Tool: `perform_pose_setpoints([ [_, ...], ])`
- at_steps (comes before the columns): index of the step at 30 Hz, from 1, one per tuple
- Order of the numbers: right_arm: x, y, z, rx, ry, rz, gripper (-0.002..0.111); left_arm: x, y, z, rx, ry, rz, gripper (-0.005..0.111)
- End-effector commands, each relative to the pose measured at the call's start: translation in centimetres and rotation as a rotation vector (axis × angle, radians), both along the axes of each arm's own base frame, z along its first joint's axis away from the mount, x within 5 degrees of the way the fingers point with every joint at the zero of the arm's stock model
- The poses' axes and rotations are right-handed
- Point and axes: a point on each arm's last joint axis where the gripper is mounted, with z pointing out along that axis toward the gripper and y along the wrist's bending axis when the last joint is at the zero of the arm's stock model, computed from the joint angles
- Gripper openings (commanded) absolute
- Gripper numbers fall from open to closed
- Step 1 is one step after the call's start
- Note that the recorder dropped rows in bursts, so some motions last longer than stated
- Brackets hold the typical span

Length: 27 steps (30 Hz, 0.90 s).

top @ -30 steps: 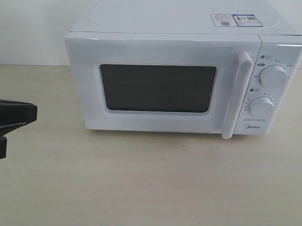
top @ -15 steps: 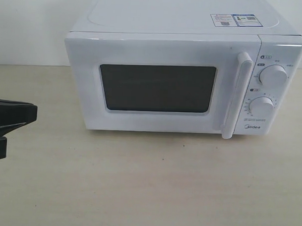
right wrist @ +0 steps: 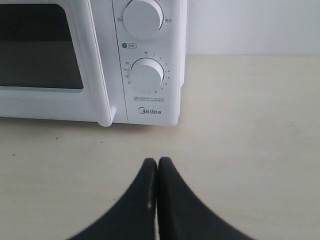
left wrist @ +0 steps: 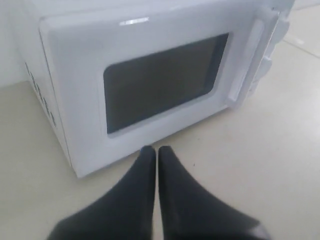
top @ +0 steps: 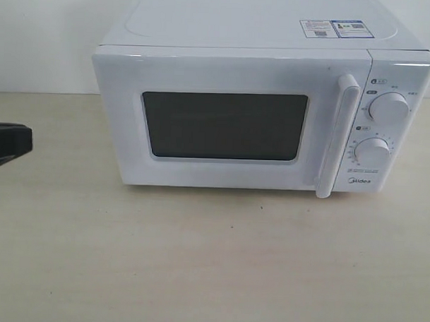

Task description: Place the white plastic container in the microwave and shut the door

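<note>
Two grippers show, both empty. The left gripper (left wrist: 156, 152) has its jaws pressed tip to tip, and so does the right gripper (right wrist: 157, 162).

No view shows the container. It is not on the bare worktop (top: 211, 260), and the dark window (top: 225, 126) gives no look inside, so whether it sits within cannot be told.

The microwave (top: 262, 35) stands toward the back edge of the worktop. Its door (top: 125, 115) is shut flush.

Any next move on the door turns on the handle (top: 339, 137). It is a white bar with its long axis upright, set at the door's right side just beside the dials (top: 388, 108). The door would likely swing toward the left edge.

The right gripper is out in front of the dial panel, on the front-edge side, with the foot of the handle just off its line. I judge that arm the nearer one for a pull. The left gripper hangs by the left edge, well apart from the handle, and faces the door's lower hinge-side corner.

Under the lower dial the logo (right wrist: 150, 111) reads "Midea". Small numerals ring that dial, and a few low digits can just be made out. Two stickers (top: 333, 28) lie on the microwave's top near its right side, their print too small to read.
</note>
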Motion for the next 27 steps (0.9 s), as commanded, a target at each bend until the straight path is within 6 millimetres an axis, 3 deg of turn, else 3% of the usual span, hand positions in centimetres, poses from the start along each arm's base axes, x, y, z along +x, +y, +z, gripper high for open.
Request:
perform_pose_setpoints([
  [1, 0.0, 0.0, 0.0, 0.003, -0.005, -0.003, 0.0, -2.9, 1.3, 2.1, 0.028, -0.219, 0.043, 0.004],
  [7, 0.0, 0.0, 0.0, 0.003, -0.005, -0.003, 0.0, -6.1, 4.5, 3.4, -0.008, -0.482, 0.357, 0.004],
  [12, 0.0, 0.0, 0.0, 0.003, -0.005, -0.003, 0.0, -7.2, 5.8, 2.7, -0.113, -0.534, 0.508, 0.004],
  [14, 0.0, 0.0, 0.0, 0.003, -0.005, -0.003, 0.0, -7.1, 6.2, 2.2, -0.31, -0.458, 0.56, 0.004],
  [17, 0.0, 0.0, 0.0, 0.003, -0.005, -0.003, 0.0, -6.8, 6.3, 0.9, -0.935, -0.157, 0.606, 0.004],
  [19, 0.0, 0.0, 0.0, 0.003, -0.005, -0.003, 0.0, -6.9, 6.3, 0.1, -1.192, -0.026, 0.604, 0.004],
  [21, 0.0, 0.0, 0.0, 0.003, -0.005, -0.003, 0.0, -7.1, 6.3, -0.5, -1.163, -0.042, 0.603, 0.004],
  [25, 0.0, 0.0, 0.0, 0.003, -0.005, -0.003, 0.0, -7.6, 6.3, -2.0, -0.628, -0.294, 0.596, 0.004],
  [27, 0.0, 0.0, 0.0, 0.003, -0.005, -0.003, 0.0, -7.7, 6.3, -3.0, -0.458, -0.36, 0.588, 0.004],
])
